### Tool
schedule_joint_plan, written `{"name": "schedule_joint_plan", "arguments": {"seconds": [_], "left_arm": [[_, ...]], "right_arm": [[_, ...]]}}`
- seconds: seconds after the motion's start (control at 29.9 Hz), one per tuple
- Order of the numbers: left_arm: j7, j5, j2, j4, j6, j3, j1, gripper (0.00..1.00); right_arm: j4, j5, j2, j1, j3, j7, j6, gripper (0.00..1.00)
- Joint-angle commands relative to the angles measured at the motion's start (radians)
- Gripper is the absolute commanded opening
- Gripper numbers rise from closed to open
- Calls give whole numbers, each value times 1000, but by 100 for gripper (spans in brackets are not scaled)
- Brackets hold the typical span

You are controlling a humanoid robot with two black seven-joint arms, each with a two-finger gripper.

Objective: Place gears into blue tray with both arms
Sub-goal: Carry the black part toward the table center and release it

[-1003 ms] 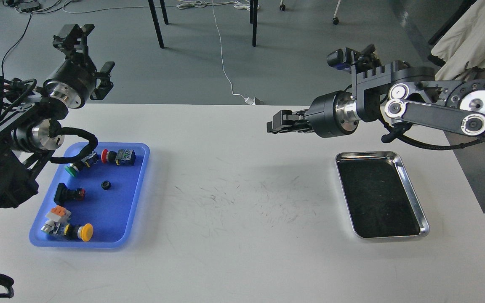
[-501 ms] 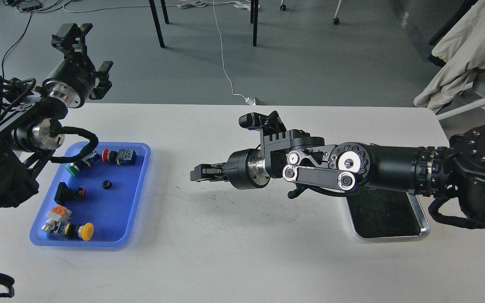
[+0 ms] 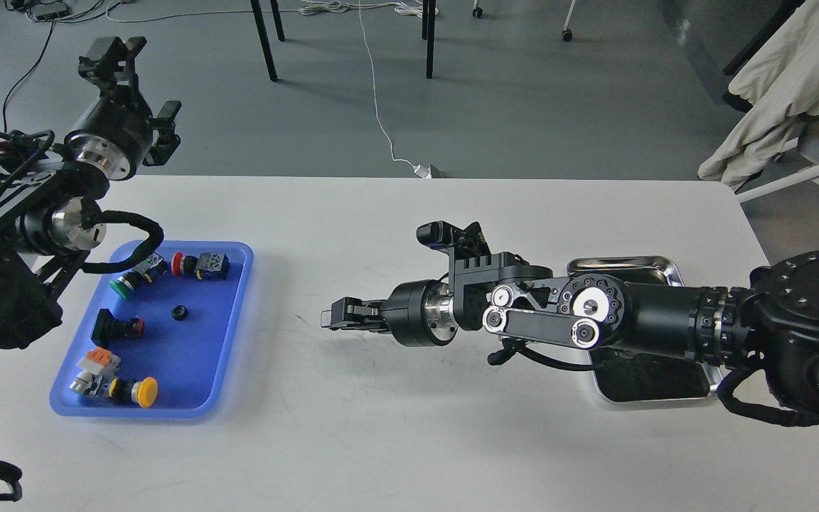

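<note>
One gear [image 3: 180, 312], a tiny black toothed wheel, lies in the middle of the blue tray [image 3: 193, 363] at the table's left. My left gripper [image 3: 112, 51] is held high beyond the tray's far end, over the floor, with its fingers spread and empty. My right arm reaches in from the right, low over the table's middle. Its gripper [image 3: 330, 317] points left toward the blue tray, a good hand's width short of the rim. The fingers are pressed together; anything tiny between them is too small to make out. No other gear shows.
Several push-button switches with green [image 3: 122, 286], red [image 3: 178, 264] and yellow [image 3: 144, 392] caps lie around the gear in the blue tray. A shiny silver tray [image 3: 623, 264] sits at the right, partly covered by my right forearm. Scuffed white tabletop lies between the trays.
My right arm swung left and down from beside the silver tray to the table's middle, then settled slightly lower. The left gripper drifted a little left.
</note>
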Motion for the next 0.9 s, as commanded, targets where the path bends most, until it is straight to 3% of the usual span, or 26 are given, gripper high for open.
{"name": "schedule_joint_plan", "arguments": {"seconds": [0.0, 0.33, 0.5, 0.6, 0.74, 0.84, 0.87], "left_arm": [[-2, 0, 2, 0, 0, 1, 1, 98], [-25, 2, 10, 0, -1, 4, 1, 98], [-25, 3, 13, -2, -1, 4, 2, 98], [-25, 3, 13, -2, -1, 4, 2, 98], [-25, 3, 13, -2, 0, 6, 2, 98], [-25, 5, 13, -2, 0, 6, 4, 98], [-25, 5, 13, -2, 0, 6, 4, 98]], "right_arm": [[19, 21, 0, -12, -3, -15, 13, 3], [23, 38, 0, -41, -6, -127, 3, 4], [19, 38, 0, -58, -6, -136, -1, 4], [16, 38, 0, -63, -6, -136, -1, 10], [13, 40, 0, -64, -6, -136, -7, 33], [13, 41, 0, -69, -6, -135, -25, 71], [13, 44, 0, -72, -6, -135, -30, 77]]}}
